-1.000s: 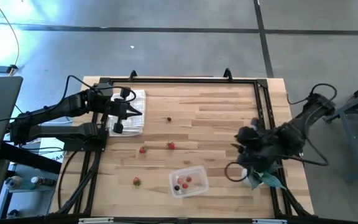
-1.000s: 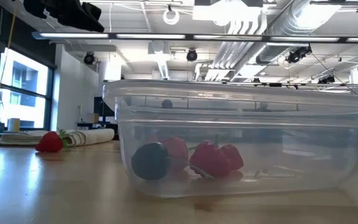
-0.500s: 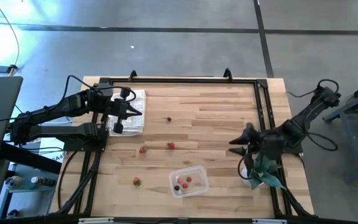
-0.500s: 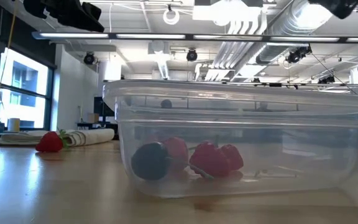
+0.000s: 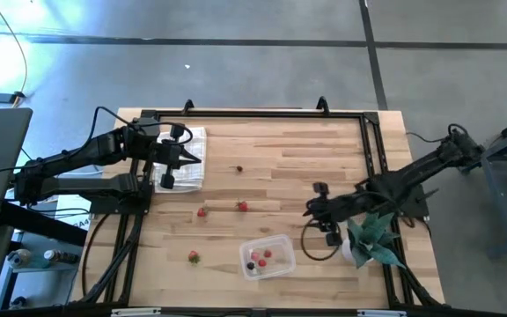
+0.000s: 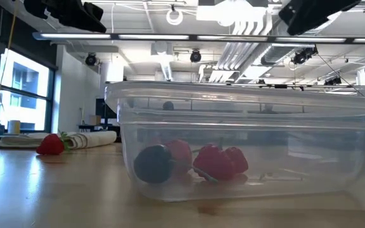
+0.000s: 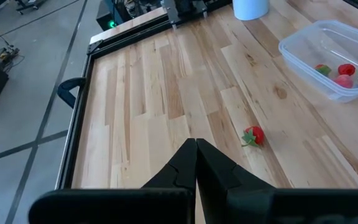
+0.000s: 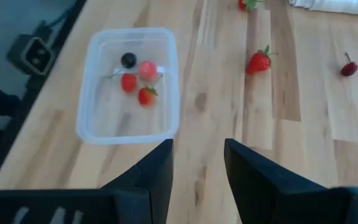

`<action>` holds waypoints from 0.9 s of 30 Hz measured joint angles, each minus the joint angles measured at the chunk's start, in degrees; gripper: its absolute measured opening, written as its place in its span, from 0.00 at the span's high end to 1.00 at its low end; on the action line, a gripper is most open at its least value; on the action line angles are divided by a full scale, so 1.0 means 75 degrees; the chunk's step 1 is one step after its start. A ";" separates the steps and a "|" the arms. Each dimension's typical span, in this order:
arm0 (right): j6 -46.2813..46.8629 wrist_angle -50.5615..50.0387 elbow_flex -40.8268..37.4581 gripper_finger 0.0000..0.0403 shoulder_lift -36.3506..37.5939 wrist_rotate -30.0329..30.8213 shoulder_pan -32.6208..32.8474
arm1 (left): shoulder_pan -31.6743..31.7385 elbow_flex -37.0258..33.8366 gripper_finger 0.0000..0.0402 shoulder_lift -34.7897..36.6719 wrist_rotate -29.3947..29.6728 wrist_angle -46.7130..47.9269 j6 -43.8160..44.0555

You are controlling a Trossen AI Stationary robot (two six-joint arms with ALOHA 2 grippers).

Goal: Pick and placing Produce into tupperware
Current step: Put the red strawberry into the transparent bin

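The clear tupperware (image 5: 267,255) stands near the table's front edge with a few red pieces and one dark piece of produce (image 8: 137,76) inside. Loose on the wood lie three red berries (image 5: 202,211), (image 5: 242,206), (image 5: 193,257) and a dark one (image 5: 239,169). My right gripper (image 8: 197,163) hovers open above bare wood, to the right of the tupperware and a little farther back, with nothing between its fingers. My left gripper (image 7: 196,155) is shut and empty at the table's left, above the edge of the white cloth (image 5: 187,158).
A teal spiky plant (image 5: 372,236) in a white pot stands at the table's right edge, under my right arm. A black frame (image 5: 372,150) runs along the far and side edges. Bare wood lies between the loose berries and the tupperware.
My right gripper has swung out from above the plant toward the table's left and come down, the arm stretching out and the wrist rolling. It now points slanting down at the wood beside the tupperware. The produce and the tupperware lie as before.
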State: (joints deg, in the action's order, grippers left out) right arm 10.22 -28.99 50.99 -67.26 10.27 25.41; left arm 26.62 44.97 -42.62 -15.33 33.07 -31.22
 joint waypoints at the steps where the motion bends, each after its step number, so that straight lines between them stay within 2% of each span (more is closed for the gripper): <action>1: -0.0038 -0.0005 0.0052 0.67 -0.0108 -0.0008 -0.0053 | 0.0001 0.0000 1.00 0.0001 0.0000 0.0001 0.0000; 10: -0.0370 -0.0043 0.0101 0.67 -0.0254 -0.0062 -0.0142 | -0.0002 0.0000 1.00 0.0001 -0.0003 0.0001 0.0000; 20: -0.0372 -0.0043 0.0098 0.77 -0.0254 -0.0007 -0.0142 | 0.0001 0.0000 1.00 0.0001 0.0000 -0.0001 -0.0003; 27: -0.0370 -0.0045 0.0093 0.78 -0.0254 0.0054 -0.0142 | 0.0001 0.0000 1.00 0.0001 0.0000 -0.0001 -0.0003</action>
State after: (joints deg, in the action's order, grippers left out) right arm 7.44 -29.32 51.68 -69.17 10.68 24.34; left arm 26.63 44.97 -42.61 -15.33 33.06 -31.24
